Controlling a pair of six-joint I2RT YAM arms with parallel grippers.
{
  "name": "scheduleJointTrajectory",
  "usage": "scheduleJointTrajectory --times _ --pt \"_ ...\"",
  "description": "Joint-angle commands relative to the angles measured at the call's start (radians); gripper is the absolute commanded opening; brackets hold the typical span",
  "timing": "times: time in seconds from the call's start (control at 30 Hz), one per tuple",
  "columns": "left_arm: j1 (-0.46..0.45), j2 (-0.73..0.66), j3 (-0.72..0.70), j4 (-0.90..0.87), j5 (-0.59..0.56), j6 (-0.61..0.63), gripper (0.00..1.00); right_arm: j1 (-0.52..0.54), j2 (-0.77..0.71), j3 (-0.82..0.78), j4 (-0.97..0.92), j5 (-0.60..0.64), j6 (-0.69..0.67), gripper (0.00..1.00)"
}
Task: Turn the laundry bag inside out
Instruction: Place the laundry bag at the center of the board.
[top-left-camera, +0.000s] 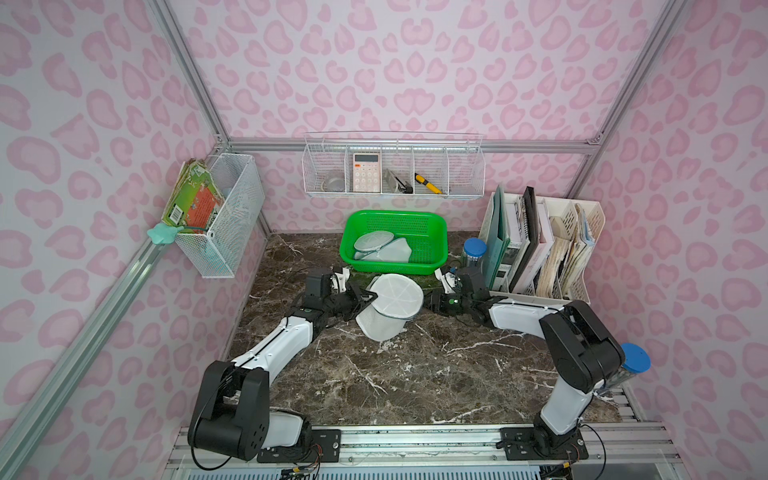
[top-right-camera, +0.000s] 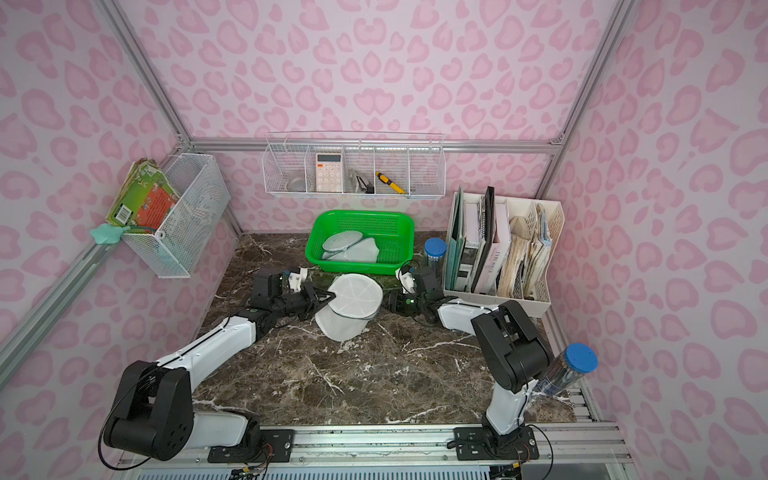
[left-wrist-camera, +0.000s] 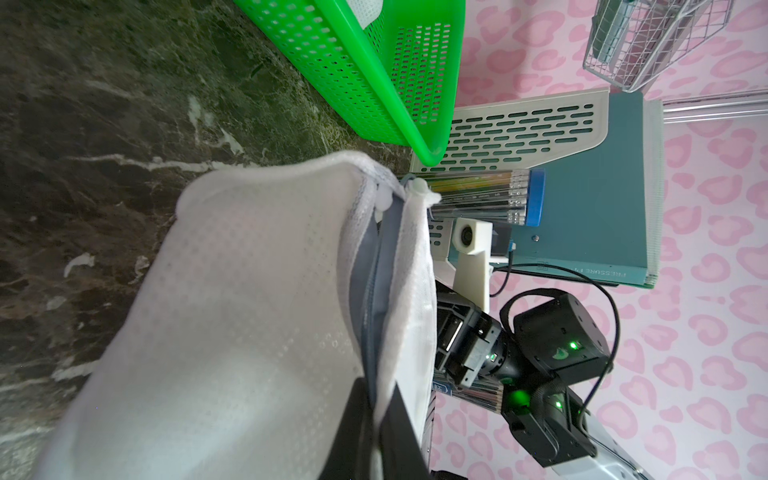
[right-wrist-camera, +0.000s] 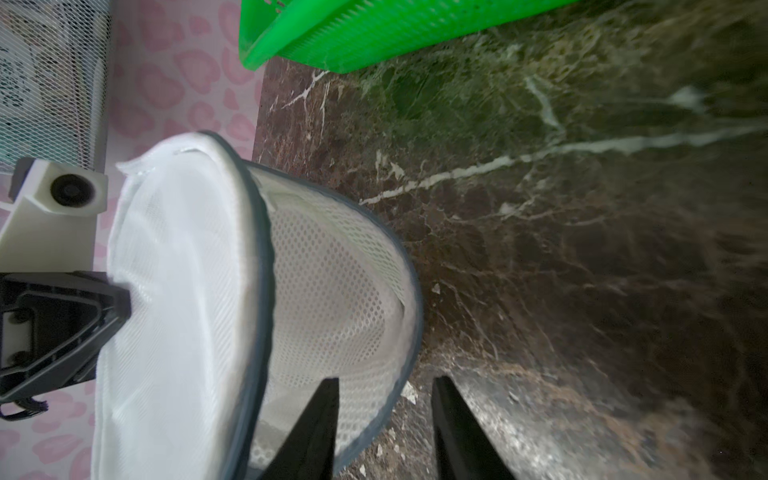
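The laundry bag (top-left-camera: 380, 323) (top-right-camera: 344, 325) is a white mesh cylinder with a grey rim. It stands tilted on the marble table, just in front of the green basket. Its round flap is lifted, and my left gripper (top-left-camera: 374, 296) (left-wrist-camera: 380, 384) is shut on the flap's edge at the grey zip band. In the right wrist view the bag's mouth (right-wrist-camera: 332, 282) gapes open. My right gripper (right-wrist-camera: 386, 379) is at the bag's right side (top-left-camera: 430, 300). Its fingers are apart, one inside the mouth and one outside. The grey rim passes between them with table showing in the gap.
The green basket (top-left-camera: 392, 216) behind holds another mesh bag (top-left-camera: 382, 248). A blue-lidded jar (top-left-camera: 473, 249) and a white file rack (top-left-camera: 582, 266) stand at the back right. A second blue-lidded jar (top-left-camera: 635, 358) is by the right arm's elbow. Wire baskets (top-left-camera: 395, 193) hang on the walls.
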Motion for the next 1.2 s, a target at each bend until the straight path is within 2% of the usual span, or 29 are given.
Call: scheduleJointTrajectory --times 0.0,0.07,0.17,0.2,0.23,0.27,0.43,0.47,0.53,0.6,0.73,0.87,1.03,1.17 --pt "0.002 -0.002 -0.001 0.021 0.011 0.004 0.00 0.008 0.043 0.029 0.007 -0.048 0.004 0.39" --pt "0.001 -0.002 -0.001 0.020 0.011 0.005 0.00 0.011 0.060 0.042 0.014 -0.052 0.005 0.38" --pt "0.002 -0.004 -0.005 0.021 0.007 0.005 0.00 0.012 0.068 0.049 0.011 -0.052 0.006 0.30" --pt "0.001 -0.004 -0.004 0.021 0.006 0.005 0.00 0.012 0.068 0.048 0.011 -0.051 0.008 0.21" --pt "0.001 -0.003 -0.006 0.022 0.005 0.005 0.00 0.009 0.067 0.047 0.010 -0.051 0.008 0.07" --pt "0.001 -0.001 -0.005 0.023 0.003 0.005 0.00 0.007 0.063 0.047 0.004 -0.049 0.006 0.00" --pt "0.006 0.014 -0.002 0.015 -0.001 0.019 0.00 -0.007 -0.006 0.042 -0.061 -0.001 -0.019 0.00" --pt "0.007 0.017 0.000 0.011 -0.002 0.024 0.05 -0.009 -0.024 0.048 -0.085 0.011 -0.033 0.00" --pt "0.015 0.028 0.009 -0.001 0.001 0.039 0.26 -0.007 -0.063 0.060 -0.139 0.041 -0.067 0.00" --pt "0.027 0.038 0.024 -0.030 0.002 0.058 0.42 -0.004 -0.091 0.081 -0.192 0.063 -0.090 0.00" --pt "0.080 0.037 0.048 -0.092 -0.004 0.095 0.59 0.032 -0.124 0.172 -0.357 0.145 -0.165 0.00" --pt "0.150 0.015 0.099 -0.214 -0.001 0.157 0.63 0.074 -0.140 0.261 -0.469 0.211 -0.198 0.00" --pt "0.192 -0.039 0.209 -0.460 -0.104 0.298 0.74 0.125 -0.142 0.368 -0.562 0.300 -0.224 0.00" --pt "0.209 -0.062 0.245 -0.546 -0.123 0.344 0.74 0.146 -0.120 0.412 -0.571 0.311 -0.224 0.00"
